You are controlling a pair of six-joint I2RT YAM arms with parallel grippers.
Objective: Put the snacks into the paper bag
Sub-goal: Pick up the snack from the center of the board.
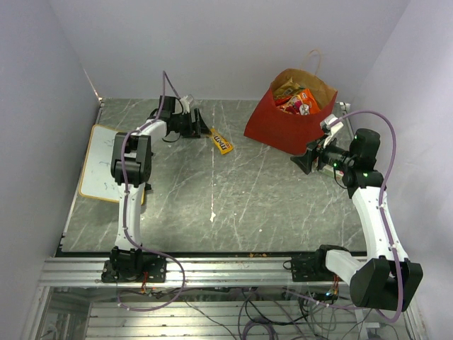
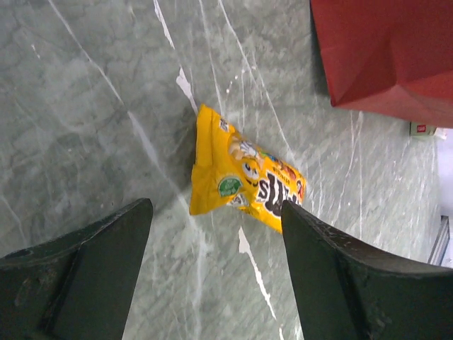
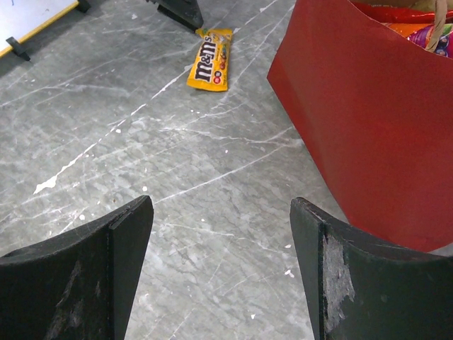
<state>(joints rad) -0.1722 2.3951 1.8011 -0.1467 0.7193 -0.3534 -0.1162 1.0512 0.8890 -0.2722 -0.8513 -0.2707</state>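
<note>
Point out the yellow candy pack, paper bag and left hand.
yellow candy pack (image 2: 241, 177): left wrist view, wrapper's middle.
paper bag (image 1: 272, 127): top view, red front wall.
left hand (image 2: 216, 207): left wrist view, midway between fingertips.

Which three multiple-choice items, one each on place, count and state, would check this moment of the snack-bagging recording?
1. Where does the yellow candy pack lie?
A) inside the paper bag
B) on the table, just ahead of the left pincer
C) on the white board

2. How many snacks lie outside the paper bag?
A) one
B) three
C) five

3. How does the left pincer stand?
A) shut on the pack
B) shut, empty
C) open, holding nothing

Key:
1 B: the left wrist view shows it flat on the marble just beyond the fingers.
2 A: only the yellow candy pack is on the table, and the other snacks show in the bag's mouth.
3 C: both fingers stand apart, and the pack is untouched.
</note>
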